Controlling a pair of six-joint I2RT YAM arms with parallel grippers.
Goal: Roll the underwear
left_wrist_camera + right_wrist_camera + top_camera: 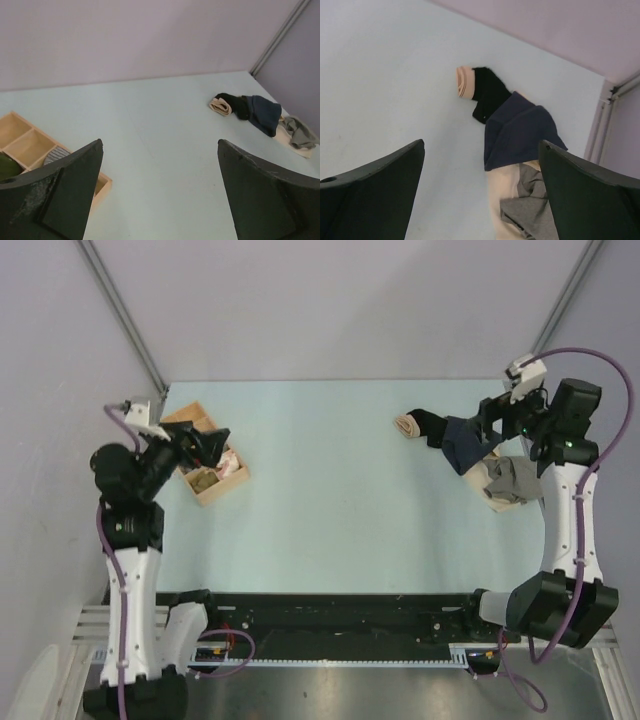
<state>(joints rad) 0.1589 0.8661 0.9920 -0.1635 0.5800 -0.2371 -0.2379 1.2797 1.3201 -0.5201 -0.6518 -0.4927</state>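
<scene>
Pale blue tabletop [330, 500], lilac walls [330, 300]. Light wooden divided box [30, 147] holds striped grey underwear [56, 155]. Left pincer [160, 147] above box, right pincer [481, 145] far across from box; both agape, empty.

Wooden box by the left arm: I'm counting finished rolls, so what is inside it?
Striped grey underwear in one compartment, something dark green beside it, two compartments bare. A pink-and-white cloth lies in another compartment of the wooden box.

Divided tray [192, 416] at mid-left of the top view, on the table [320, 480]; underwear [59, 154] lies in one of its compartments. Garment pile [465, 440] at upper right, well apart.
</scene>
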